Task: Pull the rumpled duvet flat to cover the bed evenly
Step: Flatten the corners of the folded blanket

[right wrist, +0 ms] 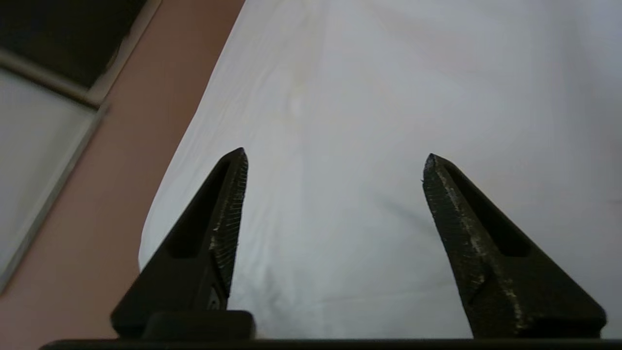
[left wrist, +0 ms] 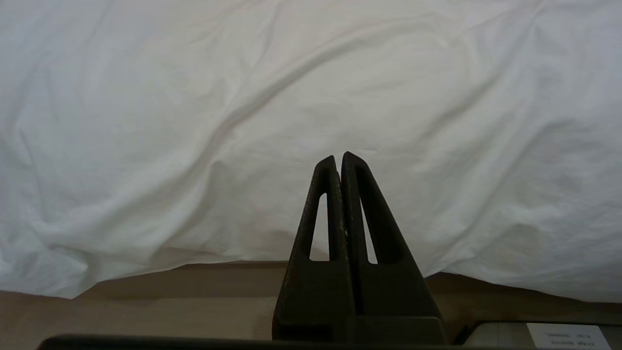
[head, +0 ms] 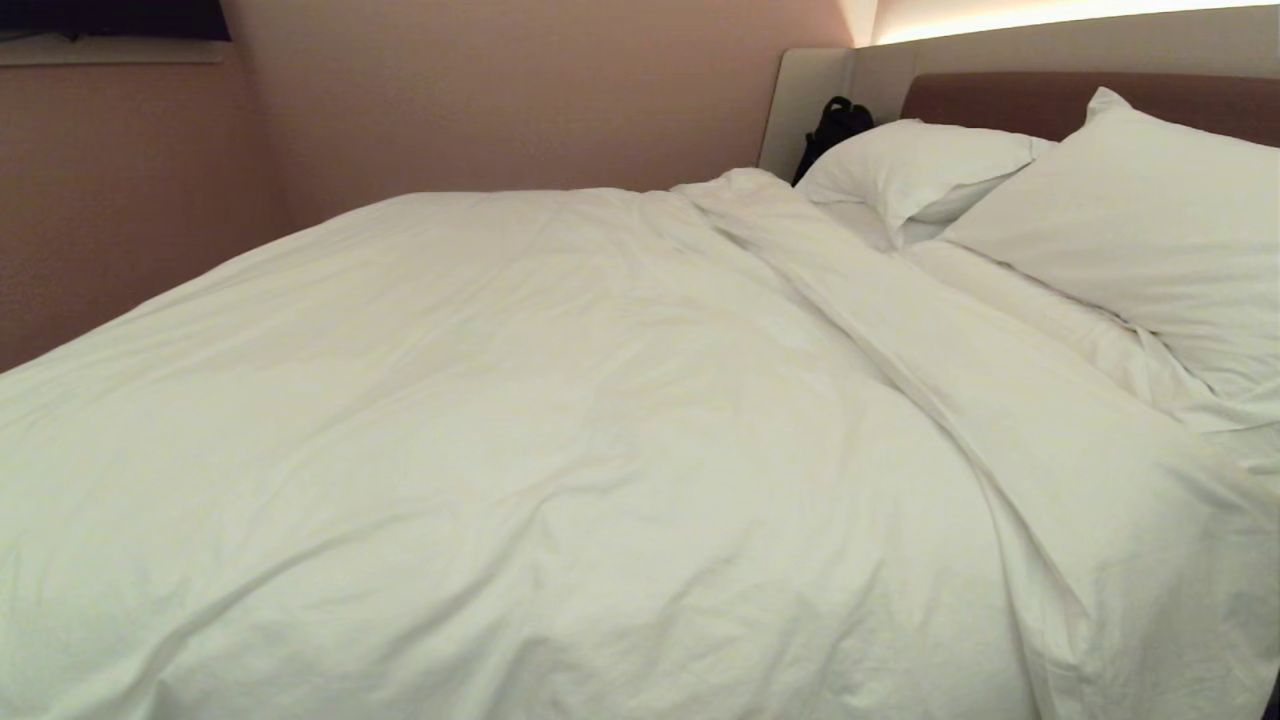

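Duvet [head: 560, 430]: puffy white cotton, soft creases, spread over most of the bed [head: 1060, 100], with a thick folded ridge running diagonally below two plump pillows [head: 1130, 220]. Right claw [right wrist: 335, 167]: ribbed black wedge fingers wide apart above smooth duvet fabric, nothing gripped. Left claw [left wrist: 338, 158]: fingers pressed together, empty, facing the duvet's hanging edge.

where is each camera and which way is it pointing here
Head view: up on the robot's head, looking forward and down across the duvet toward the pillows and headboard; neither arm shows.
Left wrist view: behind the left gripper, shut, facing the duvet's hanging edge above the floor.
Right wrist view: behind the right gripper, fingers spread wide with nothing between them, facing along the duvet beside the pink wall.
Shared: all three views show the duvet.
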Robot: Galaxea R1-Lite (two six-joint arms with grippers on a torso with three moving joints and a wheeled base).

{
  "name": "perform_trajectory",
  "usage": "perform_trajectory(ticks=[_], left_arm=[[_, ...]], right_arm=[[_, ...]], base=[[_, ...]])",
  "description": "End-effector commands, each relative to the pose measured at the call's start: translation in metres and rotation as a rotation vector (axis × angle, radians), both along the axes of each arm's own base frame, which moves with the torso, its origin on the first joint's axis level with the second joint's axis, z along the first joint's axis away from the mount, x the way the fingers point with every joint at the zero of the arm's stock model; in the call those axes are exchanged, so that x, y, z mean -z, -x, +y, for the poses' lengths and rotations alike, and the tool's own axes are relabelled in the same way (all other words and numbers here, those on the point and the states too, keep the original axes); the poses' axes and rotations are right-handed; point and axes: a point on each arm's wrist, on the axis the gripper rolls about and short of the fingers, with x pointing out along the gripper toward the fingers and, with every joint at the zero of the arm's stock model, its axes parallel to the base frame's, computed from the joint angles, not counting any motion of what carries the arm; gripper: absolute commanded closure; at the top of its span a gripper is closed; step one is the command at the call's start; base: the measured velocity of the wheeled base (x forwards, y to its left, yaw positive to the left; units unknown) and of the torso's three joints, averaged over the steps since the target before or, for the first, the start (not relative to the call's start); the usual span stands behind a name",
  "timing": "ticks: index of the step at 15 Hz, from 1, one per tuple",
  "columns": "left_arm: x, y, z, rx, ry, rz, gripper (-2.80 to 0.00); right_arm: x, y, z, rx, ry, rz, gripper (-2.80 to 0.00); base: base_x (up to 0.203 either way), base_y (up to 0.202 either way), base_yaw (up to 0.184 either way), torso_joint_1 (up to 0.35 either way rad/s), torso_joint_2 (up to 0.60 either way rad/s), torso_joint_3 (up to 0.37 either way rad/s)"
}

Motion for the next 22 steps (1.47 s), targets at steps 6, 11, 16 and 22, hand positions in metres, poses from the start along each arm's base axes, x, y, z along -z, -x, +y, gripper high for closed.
perform_trajectory(ticks=[6, 11, 16, 22], left_arm=[[0.000, 0.000, 0.000, -0.001, -0.001, 0.000, 0.00], [0.000, 0.000, 0.000, -0.001, 0.001, 0.000, 0.00], [0.000, 0.000, 0.000, -0.001, 0.001, 0.000, 0.00], [0.000, 0.000, 0.000, -0.001, -0.001, 0.000, 0.00]], right_arm=[[-0.009, -0.031, 0.182, 0.071, 0.301, 0.149, -2.80], [0.006, -0.028, 0.258, 0.401, 0.699, 0.338, -2.80], [-0.003, -0.022, 0.256, 0.574, 0.895, 0.465, 0.00], [-0.006, -0.021, 0.255, 0.613, 0.966, 0.472, 0.00]], base=[[0.000, 0.000, 0.000, 0.000, 0.00, 0.000], [0.000, 0.000, 0.000, 0.000, 0.00, 0.000], [0.000, 0.000, 0.000, 0.000, 0.00, 0.000], [0.000, 0.000, 0.000, 0.000, 0.00, 0.000]])
